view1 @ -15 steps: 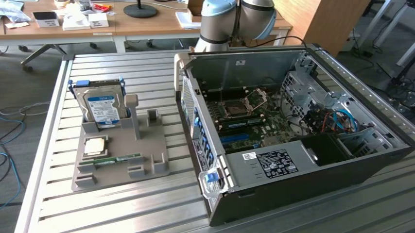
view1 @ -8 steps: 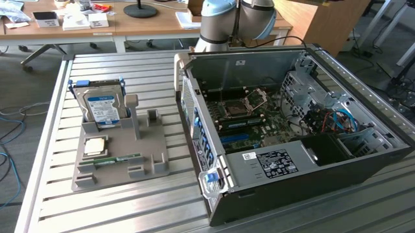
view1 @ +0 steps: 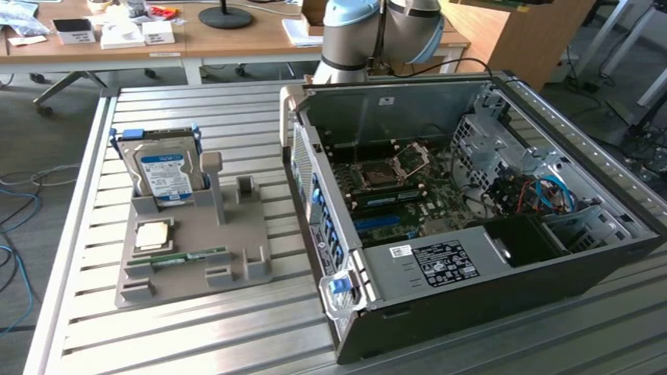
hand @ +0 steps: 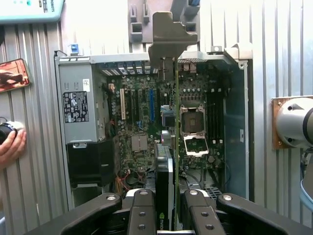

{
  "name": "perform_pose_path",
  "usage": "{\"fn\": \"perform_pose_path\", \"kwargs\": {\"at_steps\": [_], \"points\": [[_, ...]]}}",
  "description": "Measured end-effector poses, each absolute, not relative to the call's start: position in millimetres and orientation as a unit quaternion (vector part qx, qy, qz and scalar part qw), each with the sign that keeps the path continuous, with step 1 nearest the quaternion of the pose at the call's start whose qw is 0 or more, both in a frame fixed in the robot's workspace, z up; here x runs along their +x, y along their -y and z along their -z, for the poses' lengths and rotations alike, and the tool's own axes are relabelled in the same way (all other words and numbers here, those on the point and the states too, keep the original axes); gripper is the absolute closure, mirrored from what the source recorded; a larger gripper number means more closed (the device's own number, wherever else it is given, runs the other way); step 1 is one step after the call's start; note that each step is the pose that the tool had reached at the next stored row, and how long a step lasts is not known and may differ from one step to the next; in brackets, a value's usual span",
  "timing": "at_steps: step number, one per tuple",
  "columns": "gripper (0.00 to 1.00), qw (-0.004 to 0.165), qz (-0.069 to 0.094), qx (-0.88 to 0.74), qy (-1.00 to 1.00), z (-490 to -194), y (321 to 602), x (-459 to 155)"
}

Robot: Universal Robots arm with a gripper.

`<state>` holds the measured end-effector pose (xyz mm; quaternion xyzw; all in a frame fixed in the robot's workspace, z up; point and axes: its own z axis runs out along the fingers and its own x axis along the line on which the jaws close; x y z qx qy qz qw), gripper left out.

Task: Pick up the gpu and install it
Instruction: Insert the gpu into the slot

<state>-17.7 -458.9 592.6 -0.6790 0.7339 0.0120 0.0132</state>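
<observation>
The gpu [hand: 171,36] hangs edge-on between my fingers [hand: 142,215], its pale metal end bracket pointing away from the camera and its dark body running back to the gripper [hand: 171,218]. The gripper is shut on the gpu. It hovers above the open computer case [hand: 234,122], over the motherboard [hand: 139,142], with the card's edge lying roughly between the blue slot [hand: 151,105] and the CPU socket [hand: 191,122]. In the exterior view the open case [view1: 417,266] lies on its side on the slatted table.
A grey parts holder [view1: 198,258] in the exterior view's left carries a silver hard drive [view1: 167,172], a chip [view1: 153,234] and a green memory stick [view1: 187,256]. The arm's base [view1: 365,31] stands behind the case. A person's hand [hand: 10,144] and a phone [hand: 12,73] lie beside the case.
</observation>
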Motion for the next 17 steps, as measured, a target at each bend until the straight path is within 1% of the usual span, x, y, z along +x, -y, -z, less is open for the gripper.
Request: {"fn": "perform_pose_path", "kwargs": {"at_steps": [2, 7, 17], "points": [[0.73, 0.013, -0.012, -0.679, -0.734, -592, 459, -18], [0.73, 0.025, -0.020, -0.680, -0.733, -589, 459, -18], [0.73, 0.027, -0.019, -0.690, -0.723, -578, 459, -18]]}}
